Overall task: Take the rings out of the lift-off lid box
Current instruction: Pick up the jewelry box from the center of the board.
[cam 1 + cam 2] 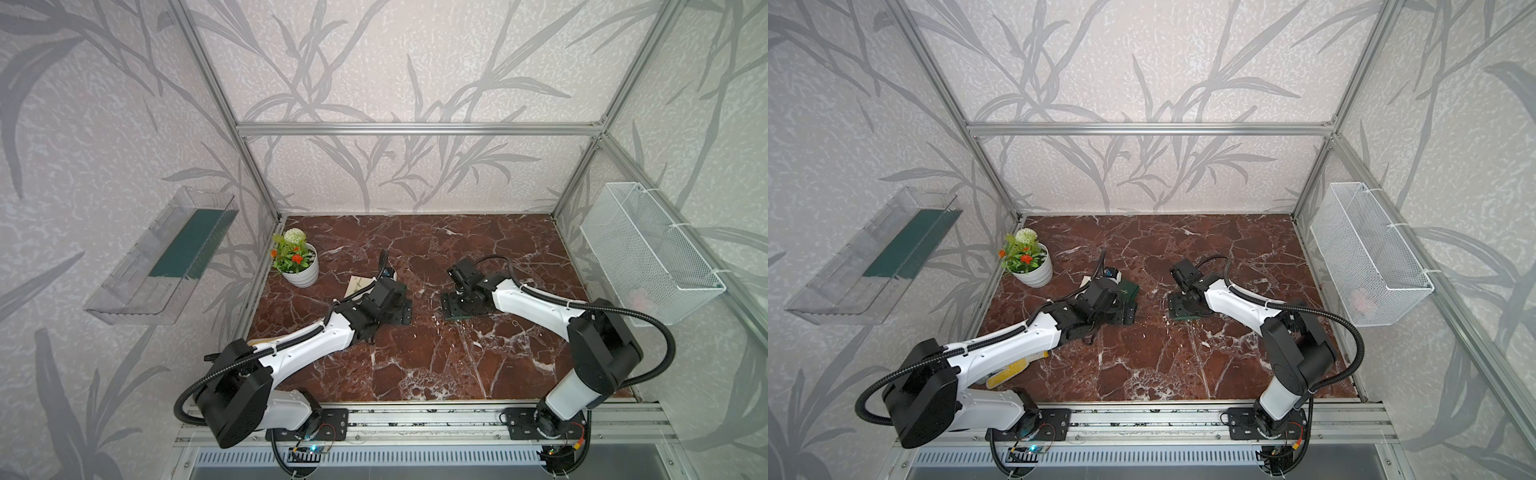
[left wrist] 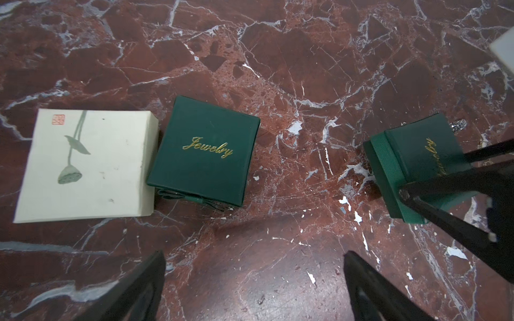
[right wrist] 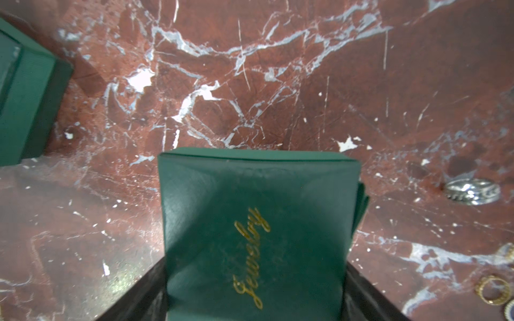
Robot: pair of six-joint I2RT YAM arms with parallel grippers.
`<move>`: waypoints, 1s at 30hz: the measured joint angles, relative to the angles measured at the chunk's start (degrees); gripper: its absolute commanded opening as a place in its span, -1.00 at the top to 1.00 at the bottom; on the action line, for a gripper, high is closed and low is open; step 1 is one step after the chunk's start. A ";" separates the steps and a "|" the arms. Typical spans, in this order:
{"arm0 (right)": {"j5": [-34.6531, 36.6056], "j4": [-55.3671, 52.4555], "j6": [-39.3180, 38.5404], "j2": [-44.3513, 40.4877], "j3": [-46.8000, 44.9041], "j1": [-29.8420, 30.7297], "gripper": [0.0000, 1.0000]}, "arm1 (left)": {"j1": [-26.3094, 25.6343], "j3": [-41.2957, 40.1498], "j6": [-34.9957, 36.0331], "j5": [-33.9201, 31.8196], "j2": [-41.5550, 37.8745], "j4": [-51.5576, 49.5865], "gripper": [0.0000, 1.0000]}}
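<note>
— Where are the rings?

— Several show in the right wrist view, a silver ring [image 3: 471, 191], a gold ring [image 3: 491, 289] and more cut off at the right edge. They lie flat on the surface [image 3: 278, 83] just beside the green lidded box [image 3: 250, 180], on the side away from the second green box [image 2: 203, 151]. The lidded box looks closed, so I cannot tell whether more sit inside.

— And the right tool [image 3: 256, 264]?

— It straddles that box, with a finger close against each flank. The gold lettering runs along the gap between them. I cannot tell whether it is squeezing or only flanking.

— The left tool [image 2: 253, 254]?

— Spread wide, with nothing in it. It hangs over bare surface well apart from the lidded box, nearer the second green box and the cream box [image 2: 83, 164] beside that.

— So which arm goes?

— The right, I'd judge. The box sits squarely between its fingers, so a straight lift should take the lid. The loose rings lie outside its span, off one finger's outer side.
</note>
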 measured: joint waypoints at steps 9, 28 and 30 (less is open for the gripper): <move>-3.78 2.95 3.08 -6.03 -5.22 -0.04 -0.70 | -0.09 -0.02 -2.73 5.95 2.69 3.28 -0.85; -11.28 11.34 11.17 -8.59 -10.58 -0.04 -0.65 | -0.48 -0.04 -6.99 16.22 9.53 9.86 -0.80; -11.82 11.58 11.80 -8.59 -10.58 -0.04 -0.66 | -0.48 -0.04 -7.02 16.41 9.94 10.25 -0.79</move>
